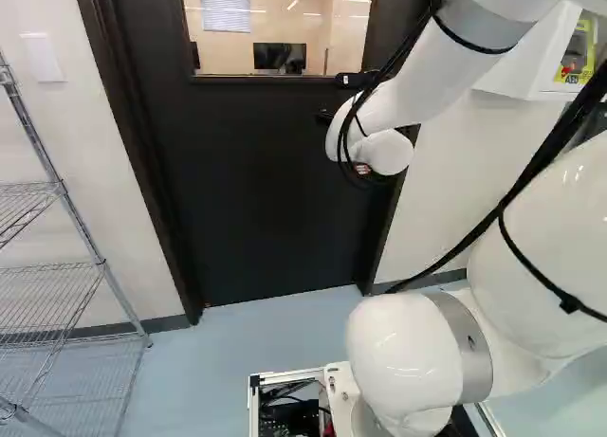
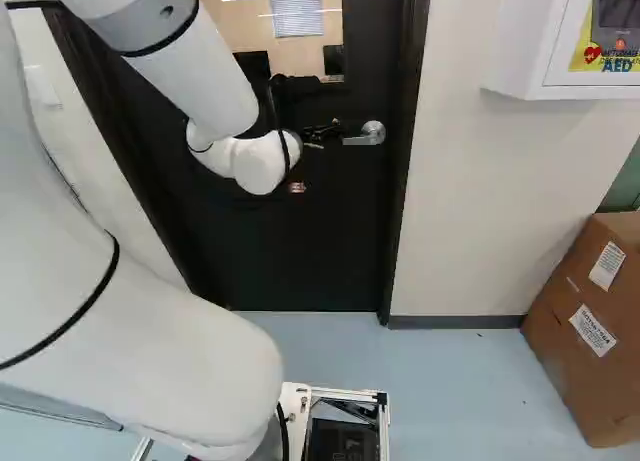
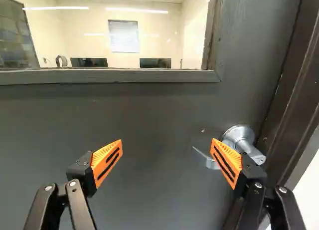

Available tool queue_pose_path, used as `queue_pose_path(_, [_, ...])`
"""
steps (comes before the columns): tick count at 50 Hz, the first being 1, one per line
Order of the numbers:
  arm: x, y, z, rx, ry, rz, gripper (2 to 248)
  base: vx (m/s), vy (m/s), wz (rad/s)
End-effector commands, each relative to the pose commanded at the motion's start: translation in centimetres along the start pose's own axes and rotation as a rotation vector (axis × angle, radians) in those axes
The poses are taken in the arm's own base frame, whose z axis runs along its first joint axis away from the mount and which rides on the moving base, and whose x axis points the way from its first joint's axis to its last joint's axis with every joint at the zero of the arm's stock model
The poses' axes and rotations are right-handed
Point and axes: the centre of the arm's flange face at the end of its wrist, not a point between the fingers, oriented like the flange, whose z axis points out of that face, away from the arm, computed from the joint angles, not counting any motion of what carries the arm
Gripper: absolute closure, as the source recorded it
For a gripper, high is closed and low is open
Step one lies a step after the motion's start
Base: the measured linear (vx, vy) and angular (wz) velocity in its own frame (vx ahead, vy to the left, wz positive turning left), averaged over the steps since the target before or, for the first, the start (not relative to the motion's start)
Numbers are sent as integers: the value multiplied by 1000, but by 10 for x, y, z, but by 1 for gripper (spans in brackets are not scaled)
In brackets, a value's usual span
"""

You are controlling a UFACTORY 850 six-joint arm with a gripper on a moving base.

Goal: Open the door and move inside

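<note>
Wrist view: gripper (image 3: 166, 144) wide open, nothing held, sits off-centre from lever handle (image 3: 205, 160), so pushing forward could jam one finger on it; gap's hard to judge.

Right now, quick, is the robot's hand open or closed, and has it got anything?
Hand: open, fingers wide apart, holding nothing; the silver door handle shows beyond one finger, not gripped.

There's a pale blue floor (image 2: 460, 386) down there, with a metal wire rack (image 1: 100, 260) standing on it at the left of the left base view. Over at the right of the right base view, brown cardboard (image 2: 575, 366) with white labels sits near the wall.
</note>
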Motion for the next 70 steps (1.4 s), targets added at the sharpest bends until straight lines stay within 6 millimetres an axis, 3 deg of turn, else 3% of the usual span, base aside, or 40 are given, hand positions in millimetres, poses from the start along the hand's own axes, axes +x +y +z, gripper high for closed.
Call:
queue_pose_path(41, [28, 13, 31, -31, -63, 2, 3, 0, 0, 0])
queue_pose_path(70, [3, 15, 39, -33, -123, 3, 3, 0, 0, 0])
